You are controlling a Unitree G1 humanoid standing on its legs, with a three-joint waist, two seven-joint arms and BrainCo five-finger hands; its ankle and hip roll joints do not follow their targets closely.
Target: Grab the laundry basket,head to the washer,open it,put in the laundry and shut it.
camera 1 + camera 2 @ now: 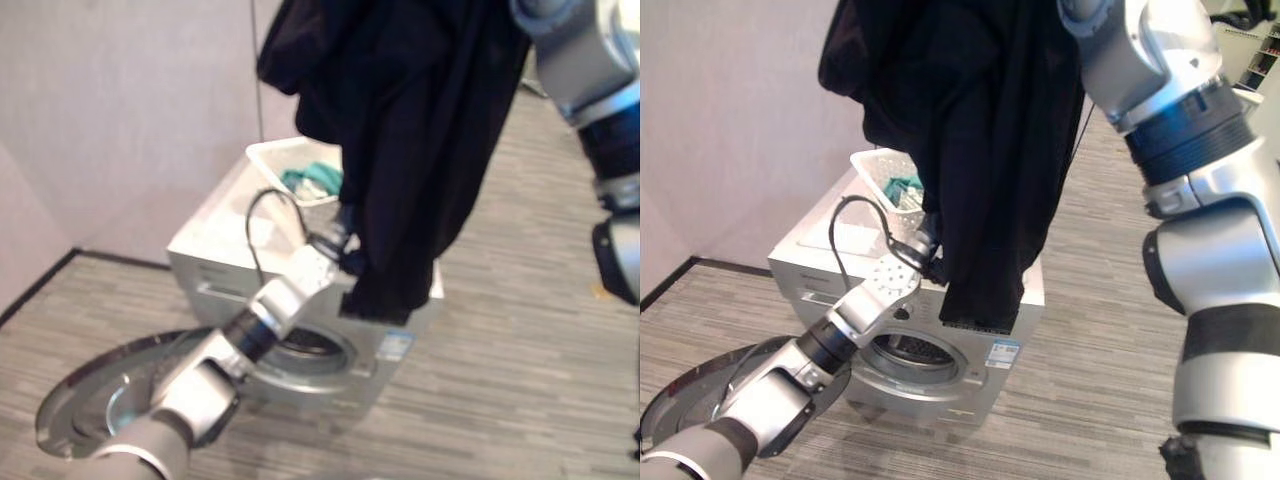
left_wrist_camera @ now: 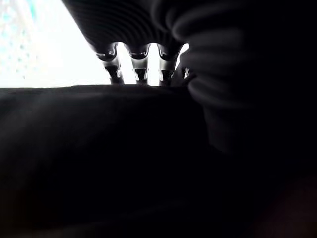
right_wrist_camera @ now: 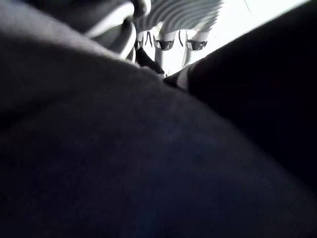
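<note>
We see a black garment (image 1: 980, 150) hanging high in front of the washer (image 1: 930, 330), its lower hem level with the top edge of the machine's front. The right arm reaches up at the view's right, and our right robot hand (image 3: 168, 42) shows in its wrist view with silver fingers running down into the dark cloth; the tips are buried there, curled on it. Our left robot hand (image 1: 925, 250) is stretched out to the garment's lower left edge, just above the washer's round opening (image 1: 905, 350). In its wrist view the fingers (image 2: 114, 69) go behind a fold of the black cloth, so we cannot tell its grip. The washer door (image 1: 110, 390) is swung wide open, lying low to the left over the grey floor (image 1: 520, 330). A white laundry basket (image 1: 290, 165) stands on top of the washer toward the back, with teal cloth (image 1: 315, 180) inside it.
</note>
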